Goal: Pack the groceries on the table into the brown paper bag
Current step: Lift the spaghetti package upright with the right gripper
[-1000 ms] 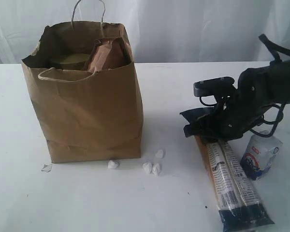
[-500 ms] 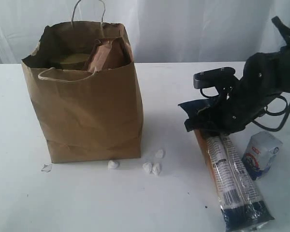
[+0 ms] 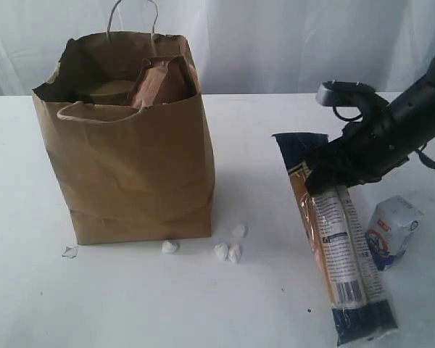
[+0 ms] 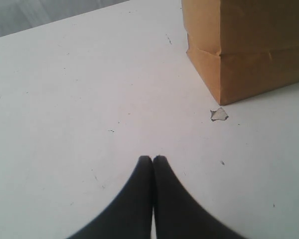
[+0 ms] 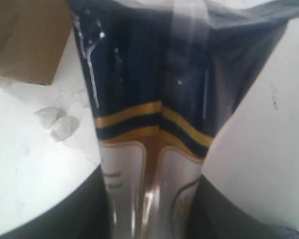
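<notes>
The brown paper bag (image 3: 127, 138) stands upright at the left of the table (image 3: 130, 297); a brown-red pouch (image 3: 163, 81) and a gold jar lid (image 3: 110, 89) show inside it. My right gripper (image 3: 332, 176) is shut on the long dark-blue packet (image 3: 333, 239), near its upper end, which is lifted while the far end rests near the table's front. In the right wrist view the packet (image 5: 159, 124) fills the space between the fingers. A small white-blue carton (image 3: 394, 232) stands right of the packet. My left gripper (image 4: 152, 159) is shut and empty over bare table beside the bag's (image 4: 244, 45) corner.
Small white crumbs (image 3: 228, 250) lie in front of the bag's right corner, and they also show beside the packet as crumbs (image 5: 57, 123) in the right wrist view. A paper scrap (image 4: 219, 114) lies by the bag's left corner. A white curtain hangs behind.
My right gripper has risen and moved right with the packet's top end, tilting the packet up. The bag, carton and crumbs have not moved.
</notes>
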Action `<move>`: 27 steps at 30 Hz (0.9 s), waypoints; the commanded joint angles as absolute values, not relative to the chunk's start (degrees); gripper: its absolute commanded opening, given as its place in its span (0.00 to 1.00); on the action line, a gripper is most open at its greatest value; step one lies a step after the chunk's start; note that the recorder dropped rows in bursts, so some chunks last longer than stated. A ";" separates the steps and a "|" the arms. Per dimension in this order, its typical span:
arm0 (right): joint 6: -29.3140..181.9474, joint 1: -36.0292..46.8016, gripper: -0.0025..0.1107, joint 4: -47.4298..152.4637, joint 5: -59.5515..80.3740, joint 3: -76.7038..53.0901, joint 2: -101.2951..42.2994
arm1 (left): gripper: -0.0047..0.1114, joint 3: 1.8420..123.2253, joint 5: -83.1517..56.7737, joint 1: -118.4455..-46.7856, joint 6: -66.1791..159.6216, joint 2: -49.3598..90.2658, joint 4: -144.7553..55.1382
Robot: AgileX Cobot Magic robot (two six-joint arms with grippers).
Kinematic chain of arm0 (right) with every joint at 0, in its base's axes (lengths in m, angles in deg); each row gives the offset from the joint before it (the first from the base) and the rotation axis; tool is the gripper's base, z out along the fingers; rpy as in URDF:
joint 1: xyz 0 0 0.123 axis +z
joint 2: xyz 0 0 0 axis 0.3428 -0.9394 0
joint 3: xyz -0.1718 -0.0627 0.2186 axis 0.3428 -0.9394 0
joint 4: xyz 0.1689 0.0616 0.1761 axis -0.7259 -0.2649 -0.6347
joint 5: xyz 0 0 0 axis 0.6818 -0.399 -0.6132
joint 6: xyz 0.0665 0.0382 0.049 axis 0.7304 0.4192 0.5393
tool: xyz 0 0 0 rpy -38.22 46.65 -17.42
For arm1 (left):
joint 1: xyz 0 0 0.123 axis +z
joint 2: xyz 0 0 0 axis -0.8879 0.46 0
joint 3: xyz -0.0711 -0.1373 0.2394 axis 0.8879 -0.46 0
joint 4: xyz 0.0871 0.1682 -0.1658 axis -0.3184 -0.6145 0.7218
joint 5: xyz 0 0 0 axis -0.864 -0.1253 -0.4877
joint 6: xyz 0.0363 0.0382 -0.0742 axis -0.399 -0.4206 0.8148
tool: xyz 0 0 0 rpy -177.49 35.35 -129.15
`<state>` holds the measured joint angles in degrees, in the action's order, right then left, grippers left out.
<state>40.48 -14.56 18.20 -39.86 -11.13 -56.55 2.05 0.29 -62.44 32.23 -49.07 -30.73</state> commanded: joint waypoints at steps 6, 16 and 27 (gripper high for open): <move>35.14 -20.25 0.02 9.91 -49.73 -6.50 -55.26 | 0.04 1.84 0.45 -62.72 32.23 -49.36 -30.12; 33.33 -25.31 0.02 8.12 -58.66 0.59 -50.67 | 0.04 1.84 0.45 -62.72 32.23 -49.36 -30.12; 37.98 -25.85 0.02 5.66 -59.55 10.92 -41.92 | 0.04 1.84 0.45 -62.72 32.23 -49.36 -30.12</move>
<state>36.28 -25.43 9.21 -59.67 8.29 -44.50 2.05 0.29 -62.44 32.23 -49.07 -30.73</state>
